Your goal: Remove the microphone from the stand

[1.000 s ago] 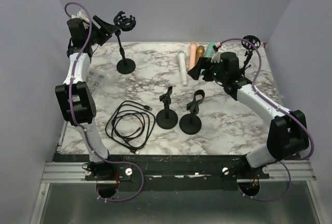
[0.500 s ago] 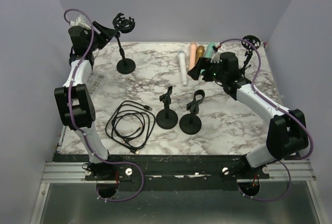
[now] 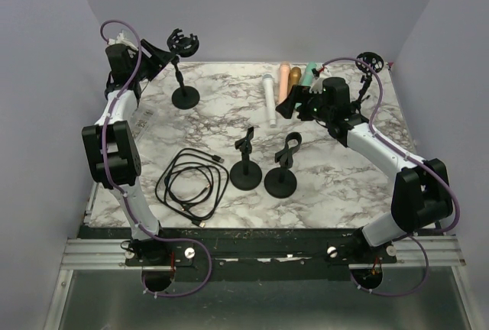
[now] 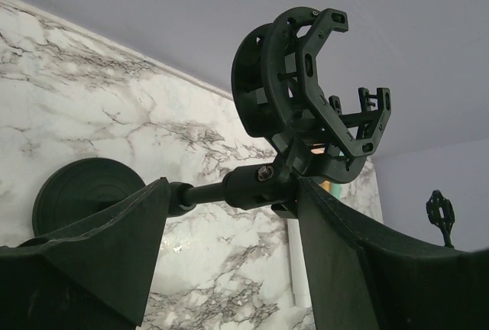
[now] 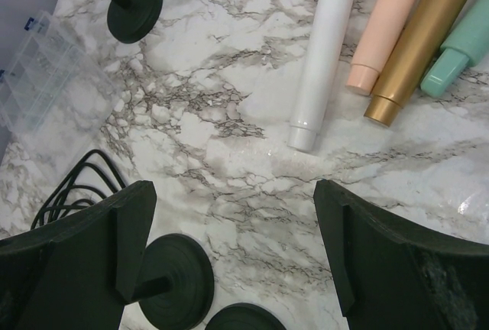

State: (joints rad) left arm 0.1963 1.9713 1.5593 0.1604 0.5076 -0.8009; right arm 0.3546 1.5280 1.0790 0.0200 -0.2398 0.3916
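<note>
A black stand (image 3: 183,70) with an empty ring-shaped cradle (image 4: 306,93) rises at the back left of the marble table. My left gripper (image 3: 159,51) is raised beside the stand's neck. Its part-shut fingers grip the neck joint (image 4: 256,185). Several microphones lie flat at the back: a white one (image 3: 269,101), a peach one (image 3: 284,78), a gold one (image 3: 294,78) and a teal one (image 3: 308,76). My right gripper (image 3: 294,101) hovers open just in front of them, nothing between its fingers (image 5: 137,231); the white microphone (image 5: 325,47) lies beyond.
Two short black clip stands (image 3: 246,163) (image 3: 281,169) stand mid-table. A coiled black cable (image 3: 191,185) lies front left. A clear plastic box (image 3: 141,120) sits at the left edge. Another ring-cradle stand (image 3: 370,63) is at the back right corner.
My left gripper has moved down, lowering the stand's head with it. The right arm has barely moved.
</note>
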